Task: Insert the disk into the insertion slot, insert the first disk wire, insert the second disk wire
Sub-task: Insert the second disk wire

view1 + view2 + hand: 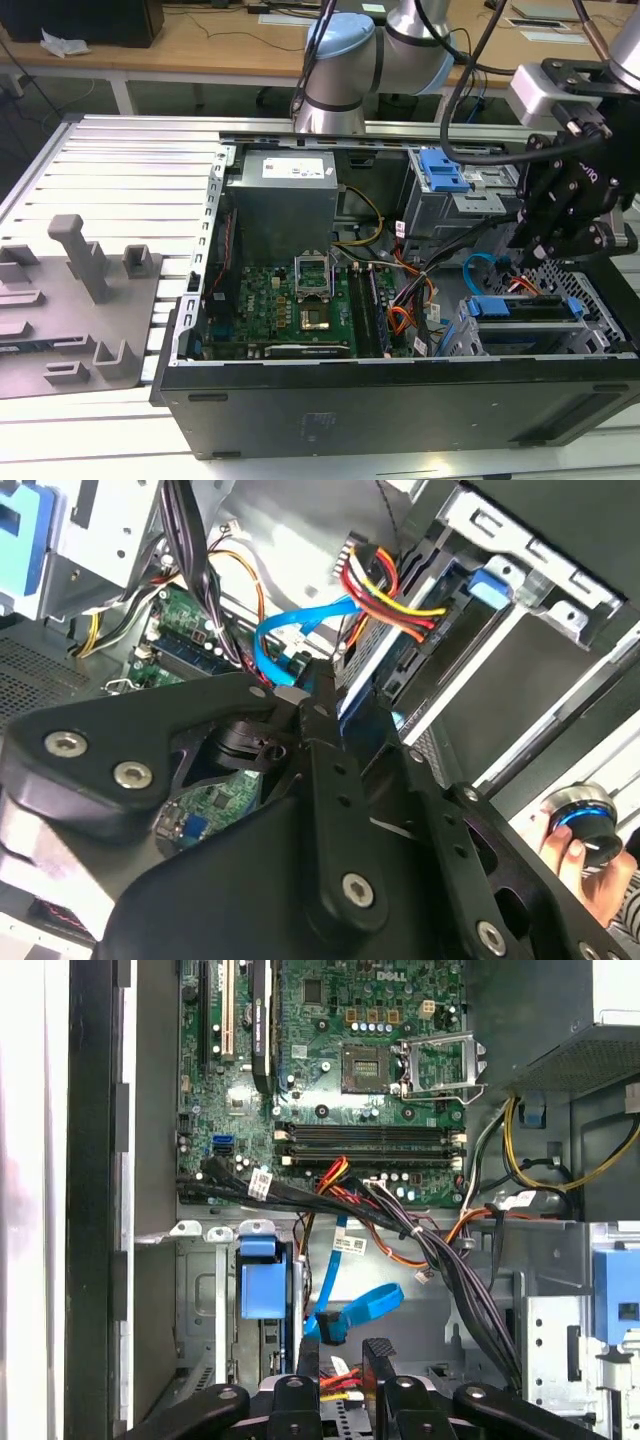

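At the exterior view's right end of the open computer case (400, 400), the disk (520, 307) sits in the insertion slot (598, 305). The gripper (342, 1352) hangs over it with fingers spread. The second disk wire (365, 1305) loops just beside one fingertip, and red and yellow wires (340, 1368) show through the gap.

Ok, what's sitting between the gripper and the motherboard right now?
In the first wrist view, the light-blue cable loops right by the gripper, and a bundle of black and orange wires crosses nearer the motherboard.
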`<state>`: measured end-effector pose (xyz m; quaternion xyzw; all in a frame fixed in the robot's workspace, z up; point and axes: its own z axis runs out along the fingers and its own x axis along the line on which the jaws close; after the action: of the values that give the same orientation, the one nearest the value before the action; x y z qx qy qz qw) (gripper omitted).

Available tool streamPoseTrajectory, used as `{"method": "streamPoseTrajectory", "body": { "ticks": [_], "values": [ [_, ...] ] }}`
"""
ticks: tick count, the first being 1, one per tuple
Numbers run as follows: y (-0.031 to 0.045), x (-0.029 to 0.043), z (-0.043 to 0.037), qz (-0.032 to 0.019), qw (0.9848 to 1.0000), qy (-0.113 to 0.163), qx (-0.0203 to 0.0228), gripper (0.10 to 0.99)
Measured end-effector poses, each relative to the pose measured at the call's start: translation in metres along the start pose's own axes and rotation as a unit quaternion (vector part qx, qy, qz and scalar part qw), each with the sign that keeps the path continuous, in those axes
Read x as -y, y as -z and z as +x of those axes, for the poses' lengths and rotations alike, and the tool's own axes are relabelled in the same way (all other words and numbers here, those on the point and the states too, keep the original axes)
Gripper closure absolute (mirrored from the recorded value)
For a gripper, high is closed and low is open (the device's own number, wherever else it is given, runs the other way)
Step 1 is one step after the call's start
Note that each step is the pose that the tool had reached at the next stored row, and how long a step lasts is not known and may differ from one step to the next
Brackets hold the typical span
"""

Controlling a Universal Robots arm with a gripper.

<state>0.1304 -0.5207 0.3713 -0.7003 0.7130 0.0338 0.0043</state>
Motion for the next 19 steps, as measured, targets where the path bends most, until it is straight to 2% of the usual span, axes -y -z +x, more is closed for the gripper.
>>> {"method": "streamPoseTrajectory", "body": {
  "ticks": [3, 6, 8, 9, 11, 13, 15, 19],
  "values": [
    [-0.0008, -0.0131, 0.0003, 0.0, 1.0, 0.0, 0.0001, 0.773],
    [-0.0025, -0.0174, 0.0005, -0.0002, 1.0, 0.003, -0.0001, 0.773],
    [-0.0038, -0.0176, 0.0005, -0.0004, 1.0, 0.007, -0.001, 0.773],
    [-0.005, -0.0177, 0.0006, -0.0005, 0.9999, 0.011, -0.0045, 0.773],
    [-0.0069, -0.0176, 0.0007, -0.0009, 0.9998, 0.018, -0.0072, 0.773],
    [-0.0099, -0.0175, 0.0009, -0.0019, 0.9992, 0.039, -0.0103, 0.773],
    [-0.0116, -0.0153, 0.0009, -0.0023, 0.9988, 0.046, -0.012, 0.773],
    [-0.0119, -0.0141, 0.0009, -0.0023, 0.9988, 0.046, -0.0123, 0.773]
  ]
}}
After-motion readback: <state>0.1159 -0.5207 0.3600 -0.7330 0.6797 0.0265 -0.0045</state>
